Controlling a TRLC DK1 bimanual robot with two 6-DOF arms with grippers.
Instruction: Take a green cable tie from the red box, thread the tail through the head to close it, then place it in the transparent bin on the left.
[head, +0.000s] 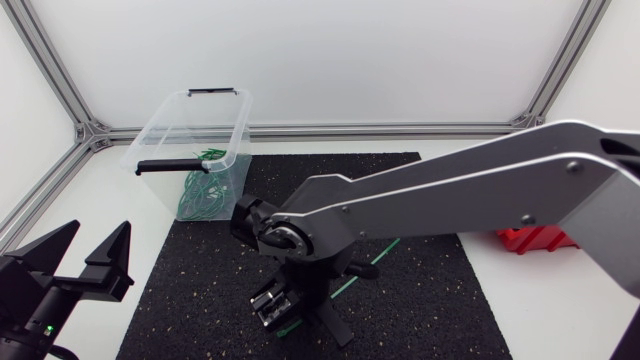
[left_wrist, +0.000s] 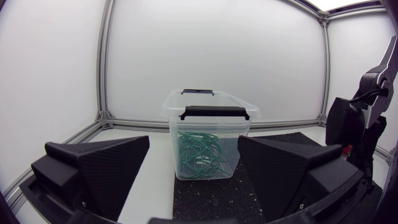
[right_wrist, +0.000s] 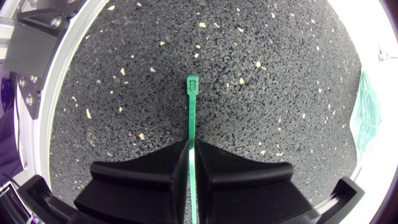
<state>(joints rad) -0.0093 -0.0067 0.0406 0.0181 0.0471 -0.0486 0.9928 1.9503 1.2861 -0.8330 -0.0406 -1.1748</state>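
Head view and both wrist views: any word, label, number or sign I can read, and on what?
No text can be read in any view.
The transparent bin, red box, green cable tie, right gripper, left gripper and black mat show no print.

- Right arm (head: 450, 185): long, flat-sided silver-grey link that narrows toward the tool, with small dark screws (head: 573, 167) set in its side face.
- Joint (head: 258, 222) behind the right tool: black housing with a round silver hub (head: 287, 238).
- Right gripper (right_wrist: 190, 146): two broad, matte black wedge-shaped fingers (right_wrist: 242, 177).
- Left gripper (left_wrist: 194, 142): the same matte black wedges, with finely textured inner faces.
- Left arm (head: 25, 320): black body behind the tool, carrying a small green indicator light (head: 42, 327).
- Thin black cable (left_wrist: 368, 94): loops beside a black joint of the right arm.
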